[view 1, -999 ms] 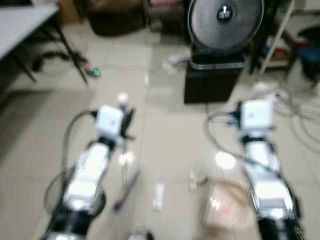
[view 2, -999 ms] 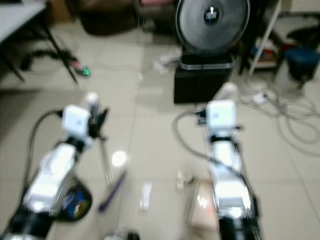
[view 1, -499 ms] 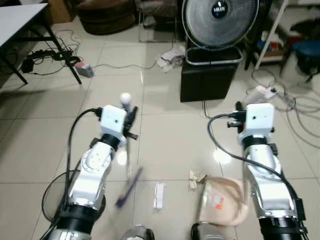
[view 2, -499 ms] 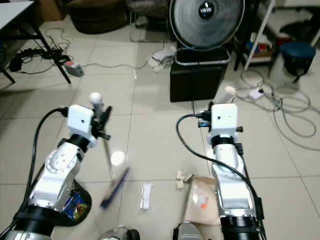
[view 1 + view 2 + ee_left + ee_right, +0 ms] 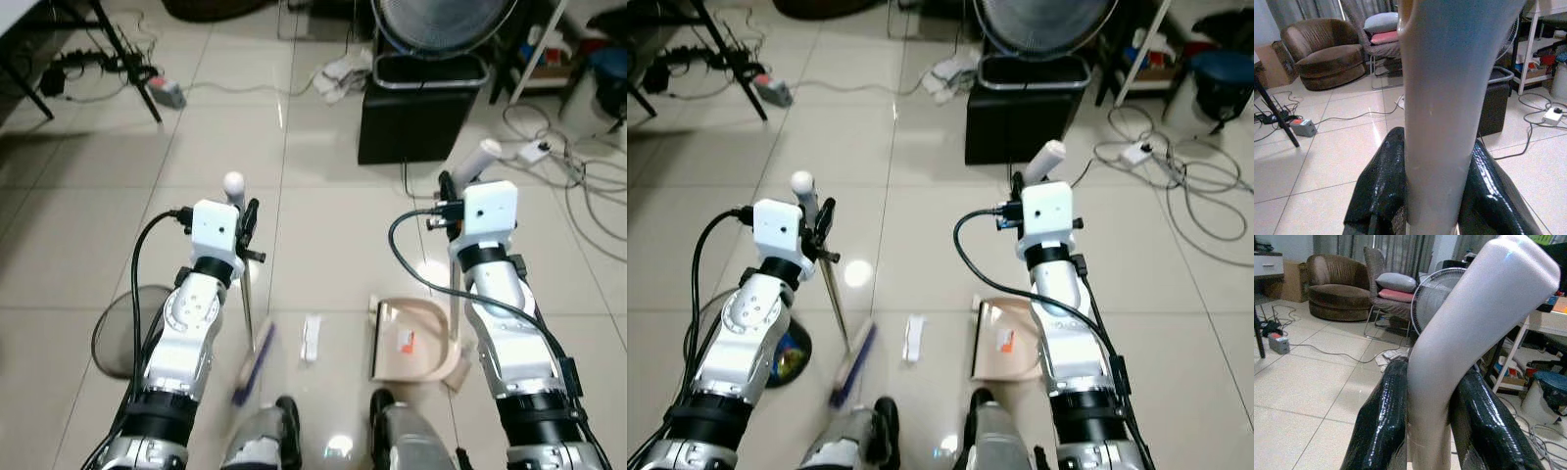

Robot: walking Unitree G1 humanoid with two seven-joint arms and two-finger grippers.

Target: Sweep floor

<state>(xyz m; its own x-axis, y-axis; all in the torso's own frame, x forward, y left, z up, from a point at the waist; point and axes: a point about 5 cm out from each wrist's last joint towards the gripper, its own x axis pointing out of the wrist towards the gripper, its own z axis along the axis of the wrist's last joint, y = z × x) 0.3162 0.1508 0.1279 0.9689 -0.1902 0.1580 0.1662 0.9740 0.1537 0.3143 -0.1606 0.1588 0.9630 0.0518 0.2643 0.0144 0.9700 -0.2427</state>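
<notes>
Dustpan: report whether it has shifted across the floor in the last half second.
Yes. The dustpan, held by the right gripper, has slid toward the robot's left, narrowing its gap to the white wrapper lying on the tiles.

Floor (image 5: 323,196), robot's standing point:
- Broom (image 5: 253,354): left of centre, head down on the tiles.
- Paper scrap (image 5: 311,338): between broom head and dustpan.
- Dustpan (image 5: 411,343): right of centre, flat on the tiles.
- Bin (image 5: 125,328): at the left arm's outer side.
- Fan (image 5: 431,24) on box (image 5: 416,113): ahead, far edge.
- Cables (image 5: 578,186): far right.
- Table leg (image 5: 127,54): far left corner.
</notes>
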